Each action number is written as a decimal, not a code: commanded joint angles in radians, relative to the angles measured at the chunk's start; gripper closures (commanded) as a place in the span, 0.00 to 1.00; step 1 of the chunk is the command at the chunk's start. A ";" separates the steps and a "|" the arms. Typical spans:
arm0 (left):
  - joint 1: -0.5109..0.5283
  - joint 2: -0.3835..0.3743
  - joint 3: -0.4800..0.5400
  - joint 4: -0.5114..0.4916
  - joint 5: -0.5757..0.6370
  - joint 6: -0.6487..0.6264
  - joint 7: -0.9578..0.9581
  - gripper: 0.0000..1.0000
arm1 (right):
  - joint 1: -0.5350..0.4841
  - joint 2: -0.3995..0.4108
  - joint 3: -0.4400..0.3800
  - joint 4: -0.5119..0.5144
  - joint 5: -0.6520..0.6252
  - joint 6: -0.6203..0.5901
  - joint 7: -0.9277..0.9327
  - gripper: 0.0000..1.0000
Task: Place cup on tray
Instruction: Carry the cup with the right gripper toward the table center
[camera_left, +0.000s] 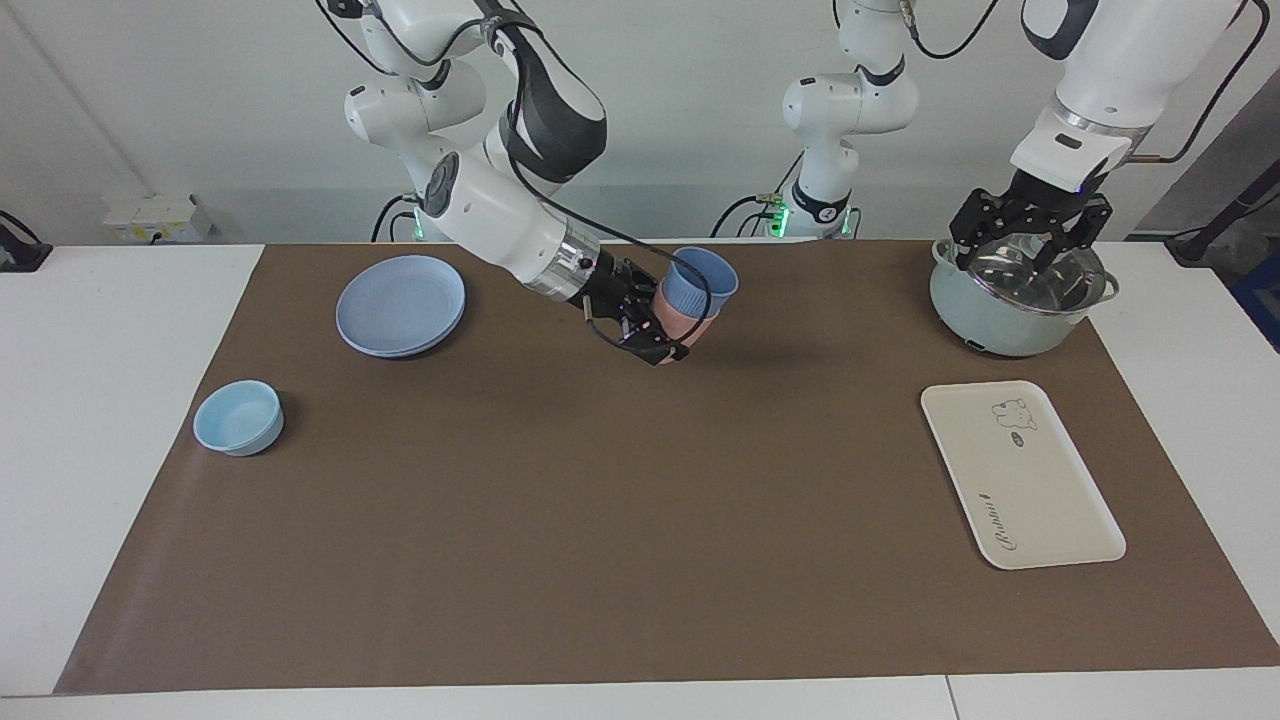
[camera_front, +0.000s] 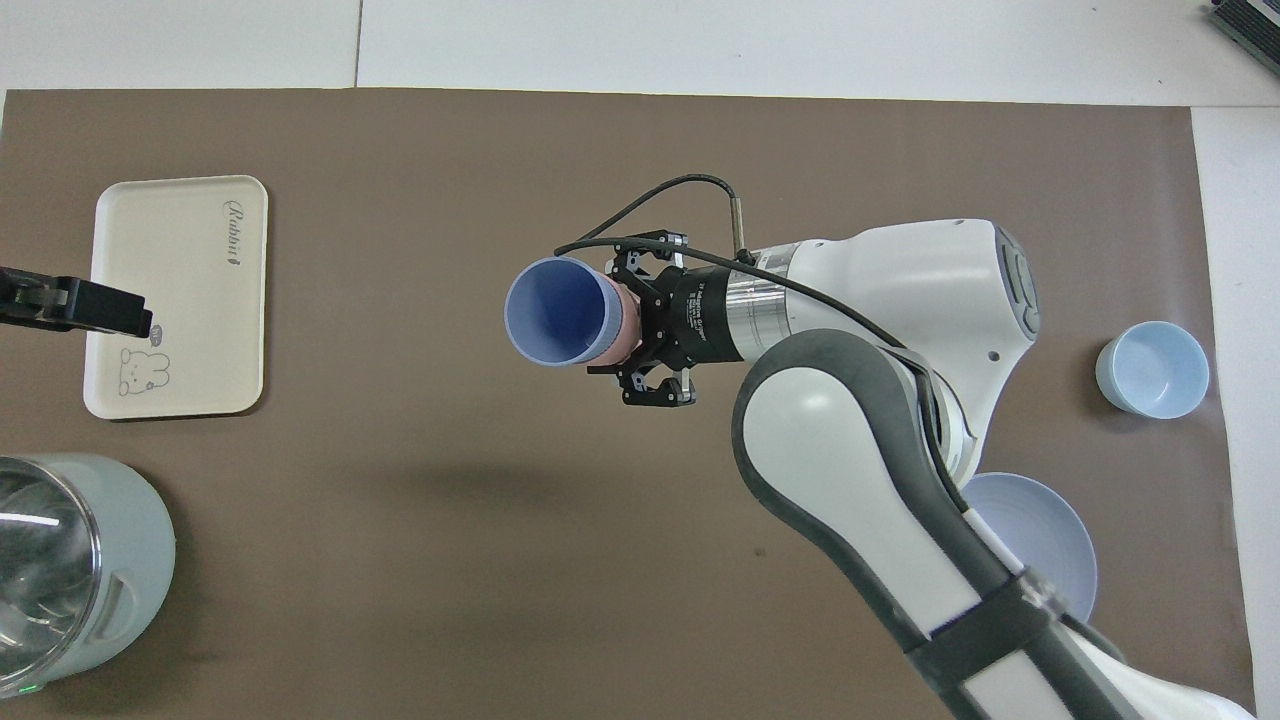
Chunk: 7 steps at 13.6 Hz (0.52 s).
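The periwinkle-blue cup (camera_left: 700, 280) (camera_front: 555, 312) sits nested in a salmon-pink tumbler (camera_left: 680, 322) (camera_front: 623, 330), both tilted and raised over the middle of the brown mat. My right gripper (camera_left: 665, 328) (camera_front: 640, 322) is shut on the pink tumbler from the side and carries the pair. The cream tray (camera_left: 1040, 490) (camera_front: 180, 290) lies flat at the left arm's end of the table, with nothing on it. My left gripper (camera_left: 1030, 235) hangs open high over the tray and waits; in the overhead view one of its fingers (camera_front: 100, 308) juts over the tray's edge.
A pale green pot (camera_left: 1010, 310) (camera_front: 70, 570) with a glass lid stands nearer to the robots than the tray. A round blue plate (camera_left: 400, 305) (camera_front: 1050, 540) and a light-blue bowl (camera_left: 238, 417) (camera_front: 1152, 368) sit at the right arm's end.
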<state>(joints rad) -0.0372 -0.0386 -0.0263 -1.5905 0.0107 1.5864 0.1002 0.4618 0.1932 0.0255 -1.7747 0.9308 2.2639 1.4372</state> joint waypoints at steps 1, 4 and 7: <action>-0.013 -0.027 -0.012 -0.019 0.008 -0.037 -0.019 0.00 | 0.026 -0.006 -0.003 0.024 0.013 0.019 0.052 1.00; -0.003 -0.035 -0.012 -0.033 -0.234 -0.028 -0.346 0.01 | 0.055 -0.002 -0.003 0.043 -0.019 0.019 0.083 1.00; -0.016 -0.026 -0.039 -0.011 -0.375 -0.016 -0.541 0.01 | 0.055 0.003 -0.003 0.054 -0.029 0.017 0.121 1.00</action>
<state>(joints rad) -0.0459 -0.0445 -0.0479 -1.5912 -0.2940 1.5627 -0.3190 0.5168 0.1891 0.0253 -1.7420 0.9200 2.2677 1.5238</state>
